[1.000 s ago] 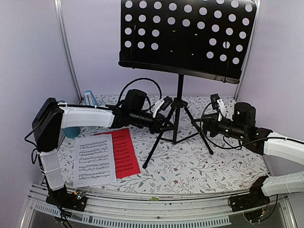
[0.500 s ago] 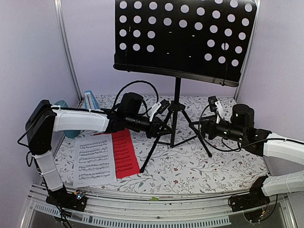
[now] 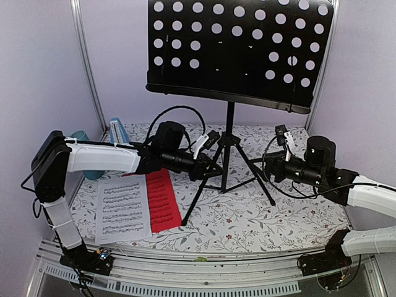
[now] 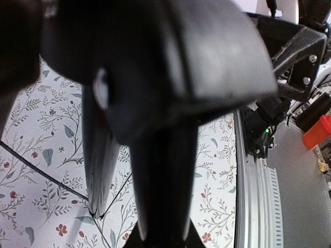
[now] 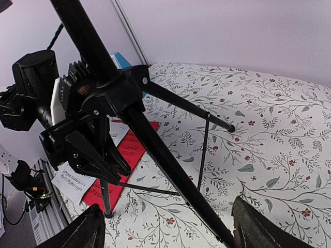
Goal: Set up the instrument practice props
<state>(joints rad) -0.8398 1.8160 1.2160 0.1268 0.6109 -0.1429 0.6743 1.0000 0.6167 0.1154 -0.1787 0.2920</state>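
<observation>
The fingers of the right gripper are spread wide, one on each side of the right near leg of the black music stand; I cannot tell if they touch it. The left gripper seems to pinch the left near leg just below the hub, its fingers pressed on the tube, and its own camera shows the dark tube between them. I think a low hold is chosen because there the tall stand can be steadied or shifted without tipping.

The stand is upright at the middle of the flowered worktop, and its perforated desk is bare. The white sheet and the red sheet lie flat at the near left, side by side. The blue metronome stands at the far left. Both sheets carry printed staves, but no title, brand or label is readable.
</observation>
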